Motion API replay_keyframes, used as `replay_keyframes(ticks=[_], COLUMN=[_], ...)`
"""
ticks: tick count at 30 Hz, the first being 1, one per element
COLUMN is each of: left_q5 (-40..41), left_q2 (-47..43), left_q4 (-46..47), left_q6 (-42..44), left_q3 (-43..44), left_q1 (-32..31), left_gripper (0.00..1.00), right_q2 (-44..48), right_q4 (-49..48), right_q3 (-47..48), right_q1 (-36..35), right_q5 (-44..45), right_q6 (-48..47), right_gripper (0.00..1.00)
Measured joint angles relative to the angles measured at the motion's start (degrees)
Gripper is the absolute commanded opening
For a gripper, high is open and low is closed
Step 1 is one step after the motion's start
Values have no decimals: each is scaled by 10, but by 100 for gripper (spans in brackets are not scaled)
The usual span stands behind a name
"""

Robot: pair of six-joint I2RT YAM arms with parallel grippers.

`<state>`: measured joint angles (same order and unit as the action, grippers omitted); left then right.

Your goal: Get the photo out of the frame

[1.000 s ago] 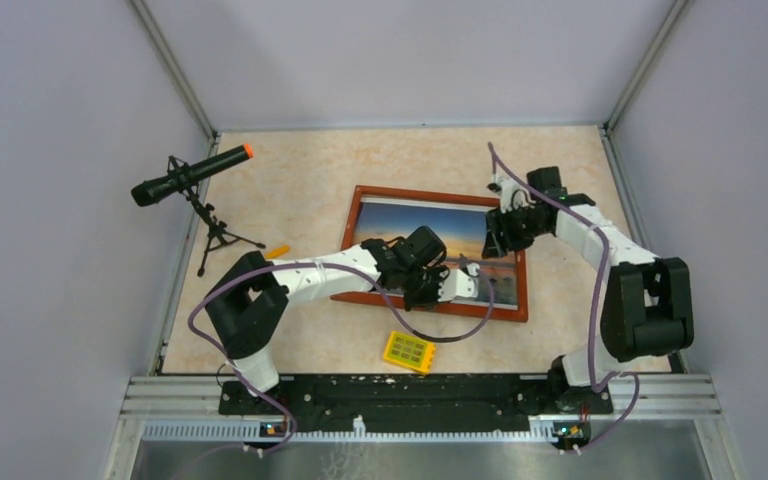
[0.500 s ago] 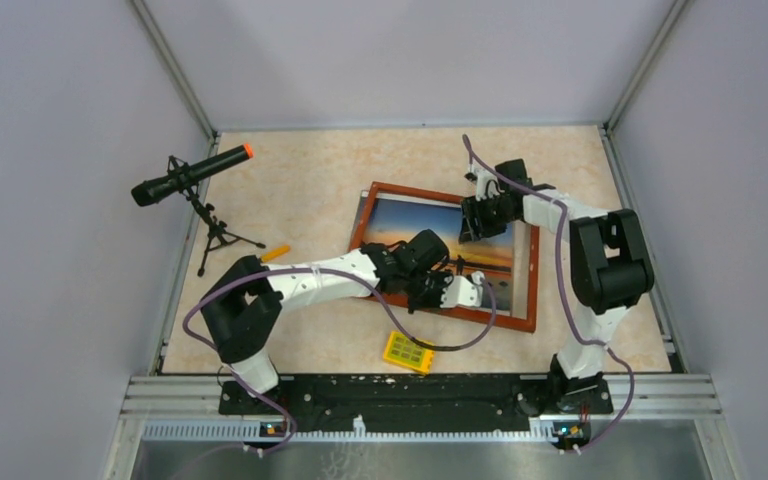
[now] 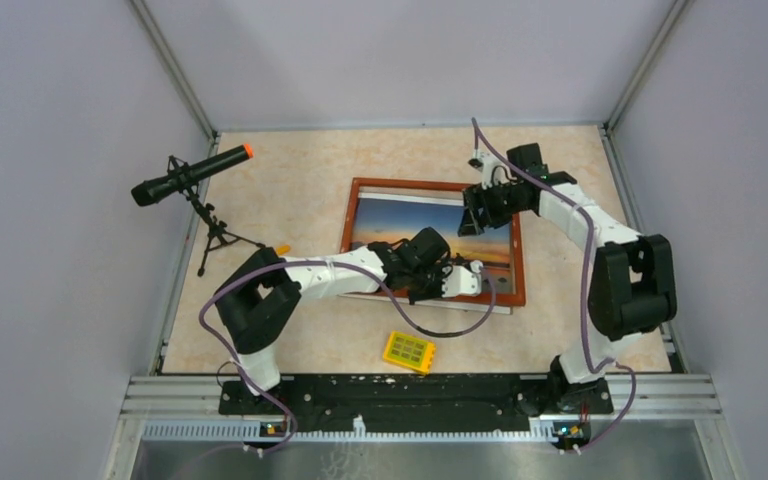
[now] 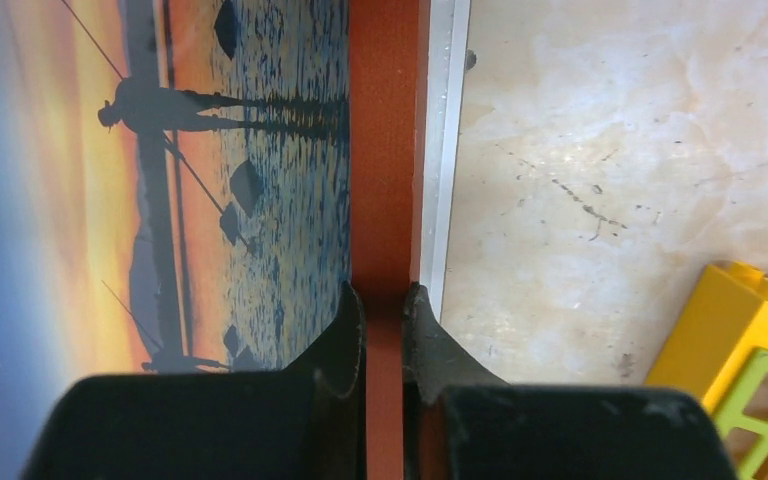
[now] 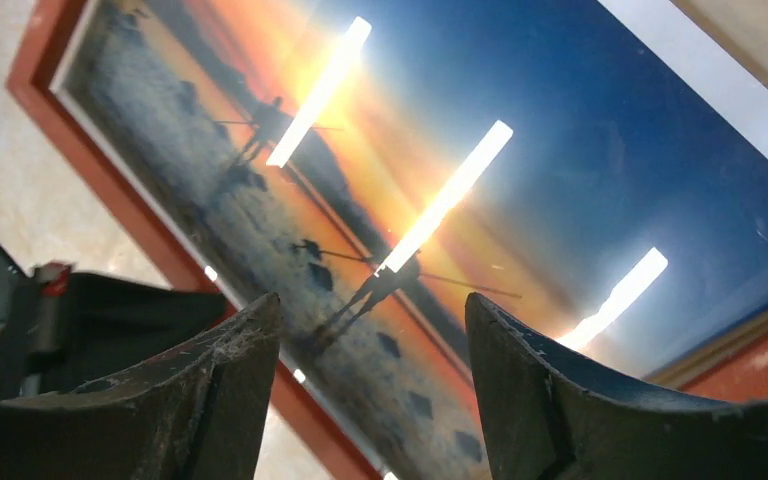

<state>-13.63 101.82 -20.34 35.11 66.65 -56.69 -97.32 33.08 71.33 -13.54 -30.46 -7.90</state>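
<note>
**Item 1, frame** (image 3: 430, 184): lies face up at mid-worktop (image 3: 290, 170). The photo (image 3: 400, 215) lies beneath it, its near edge sticking out past the near rail, under a glossy front that mirrors 3 strip lights.

**Left tool** (image 4: 384, 300): closed on the near wooden border, with the rail between its 2 fingers.

**Right tool** (image 5: 372, 305): spread wide above the far right corner, holding nothing.

**Yellow block** (image 3: 409, 351): lies apart, nearer the arm bases.

**Handling, judged:**
- The frame is rigid and fairly light.
- The front pane is probably brittle and slippery, so grip the wooden rail, never the pane.
- The photo is thin, limp and crease-prone.
- It is already loose from the frame, so the frame only wants lifting off.
- Then lift the print by its white margin.
</note>
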Motion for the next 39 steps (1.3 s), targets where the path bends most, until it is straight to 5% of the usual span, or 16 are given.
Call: replay_keyframes(ticks=[8,15,18,21,24,39], left_q5=[12,24,35,48,59,71], left_q2=[12,31,39,45,46,56], left_q4=[16,37,44,56,57,71], left_q6=[12,25,23,23,21,19], left_q3=[-3,0,7,10,11,17], left_q1=[10,26,27,29,31,38], left_gripper=[0,0,11,44,60,82], right_q2=[130,156,160,169,180,193], right_q4=[16,28,28,25,19,-9], right_q3=[-61,-119,-131,-141,-153,-174], right_q1=[16,57,73,78,81,88], right_q5=[-37,-62,-69,-72,-77,-84], right_q6=[-25,-31,-35,-37,-37,-35], right_gripper=[73,73,73,73,74,74])
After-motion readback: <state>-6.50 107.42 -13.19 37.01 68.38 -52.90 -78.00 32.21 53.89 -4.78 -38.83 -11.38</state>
